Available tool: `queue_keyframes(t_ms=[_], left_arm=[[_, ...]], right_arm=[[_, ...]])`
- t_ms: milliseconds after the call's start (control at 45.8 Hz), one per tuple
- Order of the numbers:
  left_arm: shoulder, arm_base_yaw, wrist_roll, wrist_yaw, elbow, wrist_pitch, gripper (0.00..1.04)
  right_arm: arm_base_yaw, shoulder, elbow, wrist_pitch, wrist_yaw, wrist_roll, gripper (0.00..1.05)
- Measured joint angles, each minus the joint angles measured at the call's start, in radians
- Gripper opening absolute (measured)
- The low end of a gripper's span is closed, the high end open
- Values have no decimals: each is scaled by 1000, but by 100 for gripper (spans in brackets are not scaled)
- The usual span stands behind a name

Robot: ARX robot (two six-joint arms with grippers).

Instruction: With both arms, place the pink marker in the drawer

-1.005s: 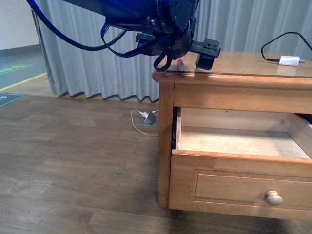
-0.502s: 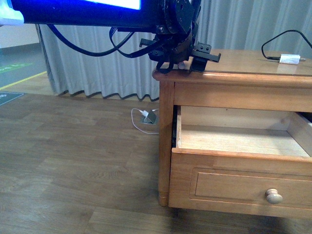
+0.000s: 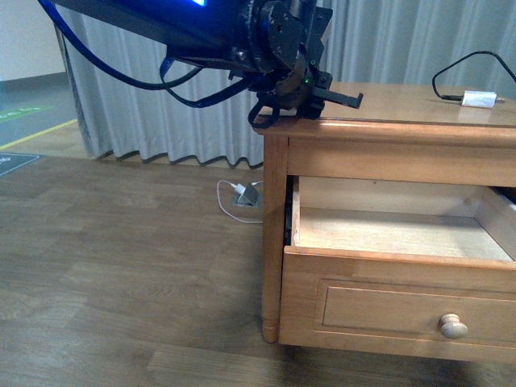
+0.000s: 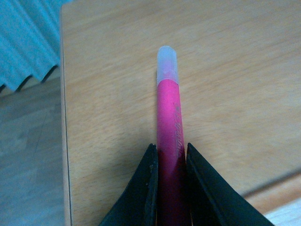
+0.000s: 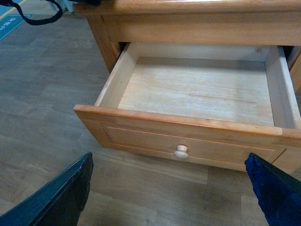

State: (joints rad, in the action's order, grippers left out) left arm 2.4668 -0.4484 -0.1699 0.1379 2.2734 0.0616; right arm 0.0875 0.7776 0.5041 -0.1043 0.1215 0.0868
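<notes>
In the left wrist view the pink marker (image 4: 169, 141) lies on the wooden dresser top, pale tip pointing away, and my left gripper (image 4: 170, 155) is shut on its barrel. In the front view my left gripper (image 3: 300, 101) sits low on the dresser's front left corner and hides the marker. The drawer (image 3: 387, 278) is pulled open, its pale inside bare, round knob (image 3: 453, 326) on its front. In the right wrist view my right gripper (image 5: 169, 188) is open and empty, wide fingers over the floor in front of the drawer (image 5: 197, 89) and its knob (image 5: 181, 151).
A white adapter (image 3: 477, 99) with a black cable lies at the dresser top's (image 3: 419, 105) far right. A white charger and cable (image 3: 242, 196) lie on the wood floor left of the dresser. Grey curtains hang behind.
My left gripper has dropped from above the dresser's front left corner onto its top and closed on the marker, which no longer shows in the front view.
</notes>
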Motion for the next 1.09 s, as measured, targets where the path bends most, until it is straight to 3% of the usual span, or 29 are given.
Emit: queue_keyframes(t_ms=[131,393,699,1092], left_arm=[[-255,13,-84,-184,-377,-232,15],[-496,12,-209,-384,-757,-303,15],[-433,-50,-272,-354,-816,-325,14],[-140,-119,-257,-264,-569,-299,14]], right_arm=[[0,0,0,0,0,0,96],[0,0,0,0,0,0,96],[0,0,0,0,0,0,96],[0,0,0,0,0,0,96]])
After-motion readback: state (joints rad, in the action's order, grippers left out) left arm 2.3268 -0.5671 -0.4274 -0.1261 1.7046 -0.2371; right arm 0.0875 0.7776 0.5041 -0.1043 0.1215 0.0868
